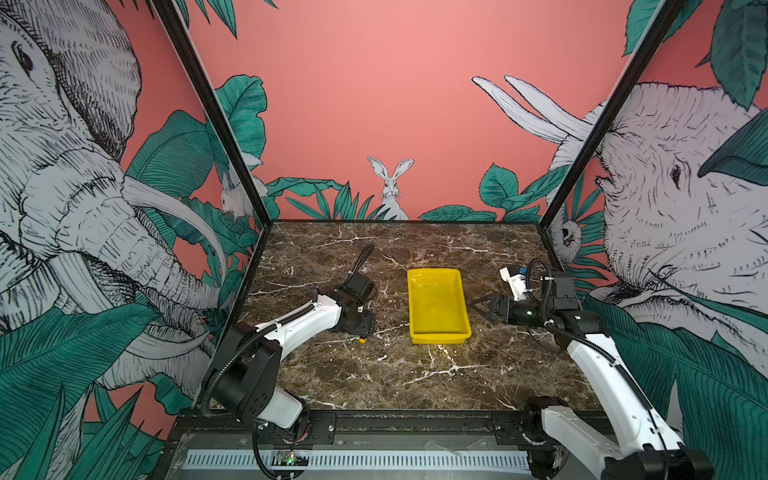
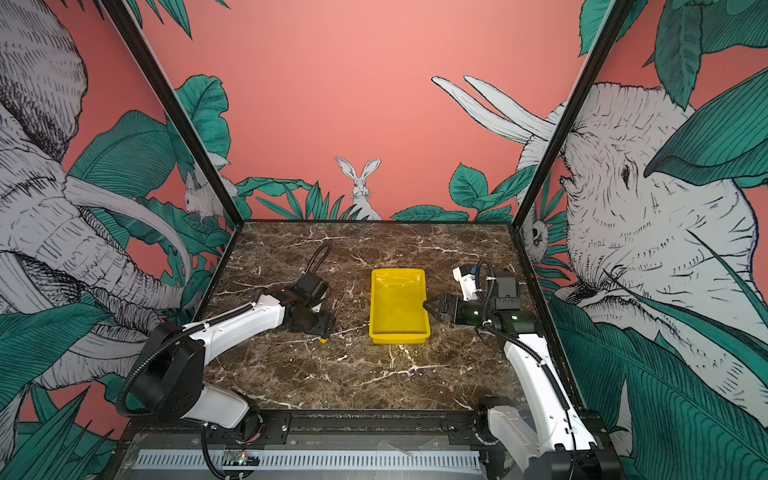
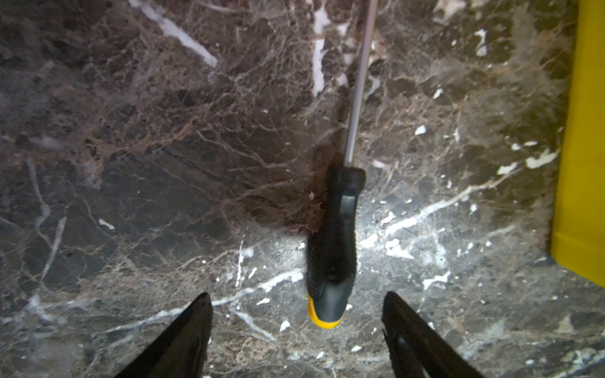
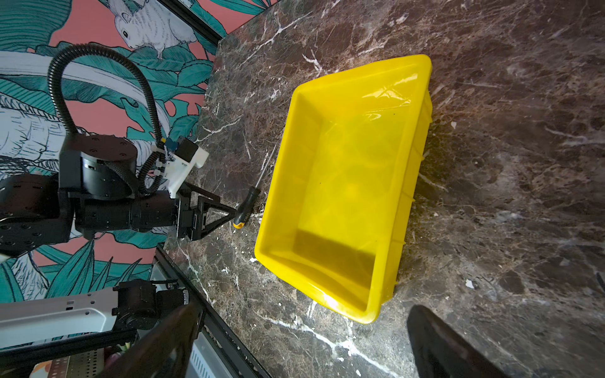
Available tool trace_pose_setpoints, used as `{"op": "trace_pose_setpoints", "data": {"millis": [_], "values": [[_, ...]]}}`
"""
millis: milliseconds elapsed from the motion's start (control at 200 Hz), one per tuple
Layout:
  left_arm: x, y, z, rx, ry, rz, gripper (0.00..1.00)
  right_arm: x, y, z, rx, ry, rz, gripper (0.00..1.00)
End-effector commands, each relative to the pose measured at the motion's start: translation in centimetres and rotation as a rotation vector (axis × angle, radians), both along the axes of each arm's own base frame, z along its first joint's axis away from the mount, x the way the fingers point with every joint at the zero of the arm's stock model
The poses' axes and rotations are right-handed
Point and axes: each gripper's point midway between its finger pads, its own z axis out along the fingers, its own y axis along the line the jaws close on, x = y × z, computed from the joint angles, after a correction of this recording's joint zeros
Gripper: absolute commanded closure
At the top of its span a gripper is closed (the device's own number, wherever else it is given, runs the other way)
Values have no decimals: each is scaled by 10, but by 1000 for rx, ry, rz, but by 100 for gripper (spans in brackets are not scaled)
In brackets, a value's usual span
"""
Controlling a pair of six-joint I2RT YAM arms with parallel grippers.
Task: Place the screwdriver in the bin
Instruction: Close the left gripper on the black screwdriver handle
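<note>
Setting: pink walls printed with elephants, a rabbit and leaves, around a dark marble table (image 1: pixel 374 374).
Bin (image 1: pixel 436 303): yellow, flat on the table, its floor bare.
Screwdriver (image 3: pixel 334 242): on the table outside the bin, just beside its left long wall and roughly parallel to it. The shaft points toward the bin's far end and the yellow cap lies near its front left corner.
Left claw (image 3: pixel 296 294): low, left of the bin. Fingers are spread wide to either side of the cap end, with a gap on each side and nothing held.
Right claw (image 1: pixel 478 306): just beside the bin's right wall, pointing at it, fingers wide apart, nothing between them.
</note>
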Motion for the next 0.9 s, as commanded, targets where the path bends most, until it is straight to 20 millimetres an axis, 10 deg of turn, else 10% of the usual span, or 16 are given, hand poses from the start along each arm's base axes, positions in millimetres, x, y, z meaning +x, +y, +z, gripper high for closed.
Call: {"op": "trace_pose_setpoints", "data": {"millis": [0, 896], "values": [[3, -11, -4, -23, -11, 21, 19, 4, 3, 9, 12, -33, 28, 0], [2, -15, -40, 27, 34, 9, 53, -19, -10, -1, -41, -22, -47, 0]]}}
